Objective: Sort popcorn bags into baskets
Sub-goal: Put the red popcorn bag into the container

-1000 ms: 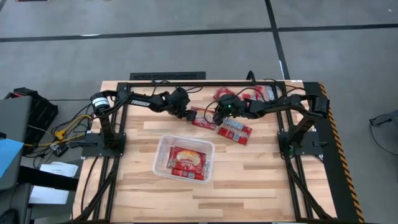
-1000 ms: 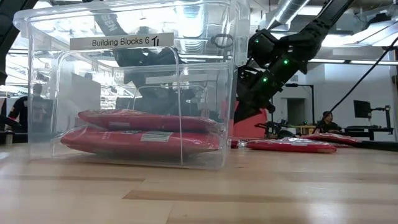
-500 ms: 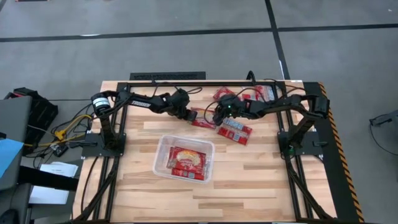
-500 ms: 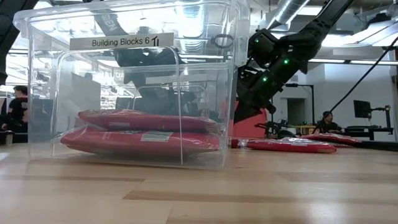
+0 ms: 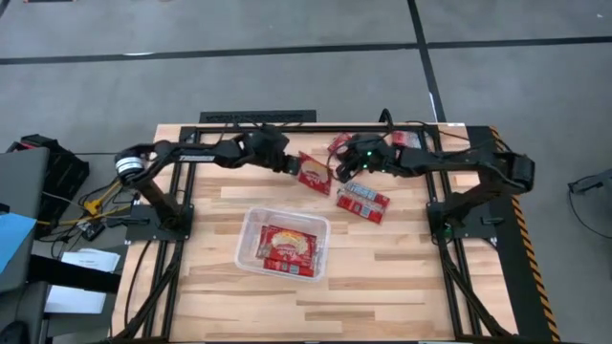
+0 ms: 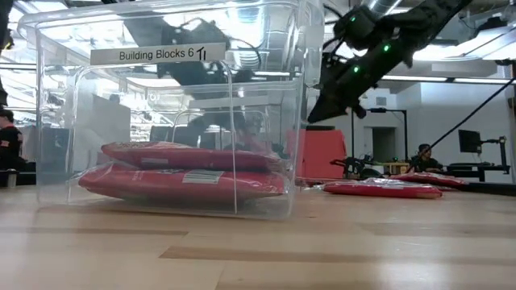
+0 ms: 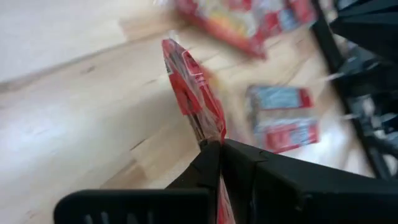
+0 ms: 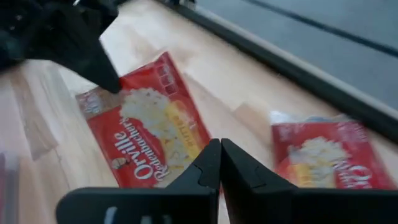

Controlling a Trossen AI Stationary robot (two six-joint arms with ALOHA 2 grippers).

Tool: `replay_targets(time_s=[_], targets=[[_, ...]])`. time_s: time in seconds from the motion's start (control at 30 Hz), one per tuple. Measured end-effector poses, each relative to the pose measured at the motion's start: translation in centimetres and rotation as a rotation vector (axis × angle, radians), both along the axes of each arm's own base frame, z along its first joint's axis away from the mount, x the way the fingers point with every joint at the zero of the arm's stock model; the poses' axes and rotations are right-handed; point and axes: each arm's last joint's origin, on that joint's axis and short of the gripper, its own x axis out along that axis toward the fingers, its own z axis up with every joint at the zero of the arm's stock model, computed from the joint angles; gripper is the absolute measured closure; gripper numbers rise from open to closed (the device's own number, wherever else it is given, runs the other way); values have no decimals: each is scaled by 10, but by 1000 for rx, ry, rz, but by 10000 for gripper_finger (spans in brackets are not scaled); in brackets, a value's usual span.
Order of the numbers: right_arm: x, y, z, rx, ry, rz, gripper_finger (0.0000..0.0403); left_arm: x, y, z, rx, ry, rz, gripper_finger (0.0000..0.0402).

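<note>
While my left gripper [image 5: 290, 166] pinches one popcorn bag [image 5: 313, 173] by its edge, apparently clear of the table [image 5: 382, 258] behind the clear tub [image 5: 244, 244] with two bags [image 5: 287, 247] inside, my right gripper [image 5: 341, 169] hovers beside it, fingers closed and empty.

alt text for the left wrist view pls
The left gripper, its dark fingers closed, pinches a red popcorn bag edge-on above the wooden table. More red bags lie blurred beyond it.
</note>
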Motion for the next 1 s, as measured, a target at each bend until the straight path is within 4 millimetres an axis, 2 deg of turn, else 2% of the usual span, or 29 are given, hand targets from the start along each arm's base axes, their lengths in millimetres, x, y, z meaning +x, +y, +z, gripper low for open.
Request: replay_targets(time_s=[0.2,0.43,0.6,0.8,0.9,1.0], targets=[[-14,1,14,-27,5,-54,365,-11,-10,36,46,-103,8,401],[-14,2,10,-21,41,-49,387,-27,-28,75,94,-228,18,401],[-12,5,9,-15,42,-39,379,-37,-39,93,167,-259,17,401],[-11,8,9,1,37,-6,331,-50,-37,85,341,-33,-2,386],[-4,7,0,30,45,29,297,-59,-29,72,350,136,3,355],[6,6,-18,78,77,79,257,-67,-15,59,329,249,-11,311]])
